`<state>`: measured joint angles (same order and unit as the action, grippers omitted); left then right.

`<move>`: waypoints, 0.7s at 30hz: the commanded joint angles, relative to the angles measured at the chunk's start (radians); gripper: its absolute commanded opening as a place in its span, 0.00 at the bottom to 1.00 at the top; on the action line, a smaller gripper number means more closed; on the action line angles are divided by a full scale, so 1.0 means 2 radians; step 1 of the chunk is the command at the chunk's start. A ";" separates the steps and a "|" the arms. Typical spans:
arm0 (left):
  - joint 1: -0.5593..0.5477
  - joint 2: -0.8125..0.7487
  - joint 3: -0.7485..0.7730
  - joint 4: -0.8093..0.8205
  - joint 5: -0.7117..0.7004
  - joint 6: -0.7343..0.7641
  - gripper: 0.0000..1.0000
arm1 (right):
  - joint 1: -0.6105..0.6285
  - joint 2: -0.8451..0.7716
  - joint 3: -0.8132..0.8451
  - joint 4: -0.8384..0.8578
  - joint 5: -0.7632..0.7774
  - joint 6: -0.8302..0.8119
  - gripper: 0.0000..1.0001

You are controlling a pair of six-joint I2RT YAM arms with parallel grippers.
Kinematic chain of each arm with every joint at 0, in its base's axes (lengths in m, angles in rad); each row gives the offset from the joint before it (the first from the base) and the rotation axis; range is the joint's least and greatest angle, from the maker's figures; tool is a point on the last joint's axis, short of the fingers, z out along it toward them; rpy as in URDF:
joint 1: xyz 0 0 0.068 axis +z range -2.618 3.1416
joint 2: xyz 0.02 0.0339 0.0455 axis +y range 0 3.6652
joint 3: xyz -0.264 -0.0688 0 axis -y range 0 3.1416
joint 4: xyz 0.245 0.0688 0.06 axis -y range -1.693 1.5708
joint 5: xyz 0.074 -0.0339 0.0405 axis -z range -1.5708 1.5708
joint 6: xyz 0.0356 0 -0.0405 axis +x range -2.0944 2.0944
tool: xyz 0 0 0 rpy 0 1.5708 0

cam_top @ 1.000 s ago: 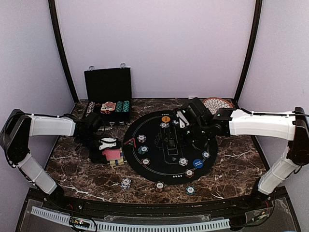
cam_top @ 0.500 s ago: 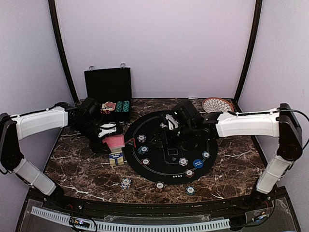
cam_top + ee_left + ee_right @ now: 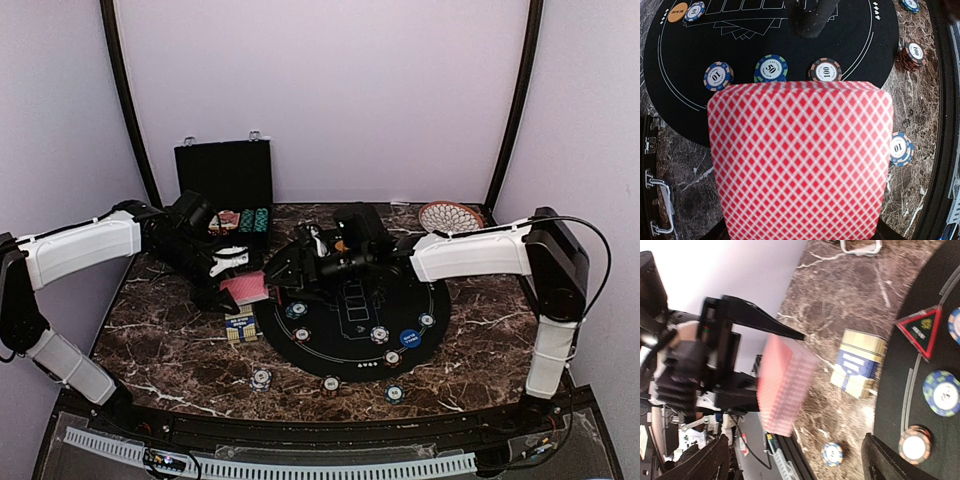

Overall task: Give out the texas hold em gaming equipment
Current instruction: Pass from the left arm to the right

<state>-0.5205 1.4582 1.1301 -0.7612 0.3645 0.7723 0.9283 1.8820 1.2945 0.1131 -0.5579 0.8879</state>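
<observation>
R gripper (image 3: 797, 460) agape, prob. beside deck (image 3: 784, 386) edge

Gloss underneath, matt on top
We see a polished brown marble-look tabletop with white veins (image 3: 170, 350), shiny under the light, and a round black mat (image 3: 850, 45) that looks like matt cloth. The stack of red diamond-backed playing cards (image 3: 800, 160) looks like smooth coated paper, the blue-and-cream card box (image 3: 860, 362) like thin cardboard, the blue striped-edge poker chip (image 3: 718, 76) like moulded plastic, the white left-arm shell (image 3: 80, 250) like smooth plastic
</observation>
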 commanded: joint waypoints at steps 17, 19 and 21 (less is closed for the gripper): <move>-0.023 -0.013 0.029 -0.019 0.007 -0.007 0.00 | -0.002 0.073 0.051 0.107 -0.075 0.068 0.80; -0.024 -0.012 0.028 -0.019 0.006 -0.007 0.00 | -0.002 0.080 0.057 0.112 -0.080 0.074 0.79; -0.024 -0.012 0.028 -0.017 0.007 -0.006 0.00 | -0.001 0.092 0.062 0.122 -0.088 0.084 0.78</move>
<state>-0.5613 1.4582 1.1591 -0.7826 0.3599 0.7628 0.9283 2.0235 1.3777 0.2737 -0.6933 1.0164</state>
